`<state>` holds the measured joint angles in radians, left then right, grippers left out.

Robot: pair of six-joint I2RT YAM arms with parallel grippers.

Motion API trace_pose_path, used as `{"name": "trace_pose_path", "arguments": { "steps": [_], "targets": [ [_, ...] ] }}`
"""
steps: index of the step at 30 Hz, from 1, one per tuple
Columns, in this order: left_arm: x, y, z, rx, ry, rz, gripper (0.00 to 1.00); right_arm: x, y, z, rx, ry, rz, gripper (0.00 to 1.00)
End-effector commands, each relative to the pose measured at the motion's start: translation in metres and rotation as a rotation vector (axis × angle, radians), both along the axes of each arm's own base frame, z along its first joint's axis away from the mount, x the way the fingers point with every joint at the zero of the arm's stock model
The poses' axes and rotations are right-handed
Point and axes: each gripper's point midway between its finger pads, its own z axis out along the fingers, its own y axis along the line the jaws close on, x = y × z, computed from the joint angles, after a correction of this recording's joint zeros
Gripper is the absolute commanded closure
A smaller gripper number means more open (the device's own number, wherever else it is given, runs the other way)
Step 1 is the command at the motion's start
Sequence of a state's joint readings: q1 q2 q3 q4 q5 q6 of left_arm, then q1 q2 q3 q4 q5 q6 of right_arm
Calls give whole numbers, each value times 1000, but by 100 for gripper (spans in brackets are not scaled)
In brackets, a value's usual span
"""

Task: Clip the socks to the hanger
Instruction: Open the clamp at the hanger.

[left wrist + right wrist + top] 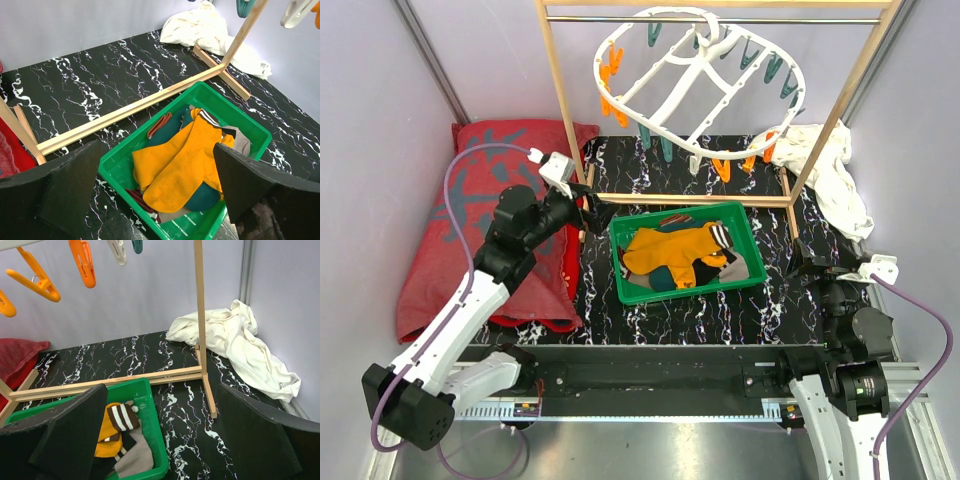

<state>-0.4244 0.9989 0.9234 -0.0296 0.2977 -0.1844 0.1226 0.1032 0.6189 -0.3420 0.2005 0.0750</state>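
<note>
The socks lie piled in a green tray [695,291]: a mustard-orange sock [670,252] on top, a dark teal one [202,197] under it, and its striped cuff [122,416] at the right end. The white oval hanger [695,80] with orange and teal pegs hangs tilted from the wooden rack, above and behind the tray. My left gripper [595,210] is open and empty at the tray's left rim; in the left wrist view [157,195] its jaws straddle the mustard sock from above. My right gripper [817,262] is open and empty, right of the tray [155,430].
A light wooden rack frame [565,110] stands over the black marble surface, its base bars [130,112] just behind the tray. A white cloth [830,170] lies at the back right. A red cloth [470,220] lies at the left under my left arm.
</note>
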Motion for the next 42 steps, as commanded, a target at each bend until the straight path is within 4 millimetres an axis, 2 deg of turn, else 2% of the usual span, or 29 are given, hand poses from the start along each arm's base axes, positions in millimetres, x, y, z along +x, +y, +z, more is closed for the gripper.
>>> {"name": "trace_pose_path", "arguments": {
  "steps": [1,7,10,15,20,24,26,27,29,30,34,38,39,41,42],
  "targets": [
    [-1,-5,27,-32,-65,-26,1,-7,-4,18,-10,-52,-15,0],
    [-8,-10,31,-63,-49,-59,1,-9,-5,19,-7,-72,-19,0],
    [-14,-9,42,-104,-73,-62,1,-10,-3,20,-10,-74,-11,0],
    [-13,2,56,-159,-105,2,1,-9,1,20,-10,-78,15,0],
    [-15,5,78,-254,-116,-5,1,-11,9,22,-18,-90,56,0],
    [-4,7,84,-262,-102,3,1,-17,9,27,-13,-121,61,0],
    [-2,6,96,-280,-117,-16,2,-19,9,28,-9,-132,60,0],
    [0,1,96,-279,-109,-35,3,-21,9,30,-9,-143,65,0],
    [1,-4,110,-308,-120,-62,5,-22,9,30,-5,-146,62,0],
    [6,-9,107,-309,-104,-82,6,-21,10,30,-5,-145,67,0],
    [14,-23,125,-347,-112,-149,9,-21,12,30,-8,-145,79,0],
    [28,-30,132,-348,-124,-163,11,-22,12,31,-7,-150,82,0],
    [36,-33,127,-340,-108,-161,12,-23,12,32,-7,-150,84,0],
    [41,-36,135,-332,-118,-167,13,-22,13,31,-6,-147,86,0],
    [48,-39,131,-325,-107,-170,13,-23,13,31,-7,-149,89,0]
  ]
}}
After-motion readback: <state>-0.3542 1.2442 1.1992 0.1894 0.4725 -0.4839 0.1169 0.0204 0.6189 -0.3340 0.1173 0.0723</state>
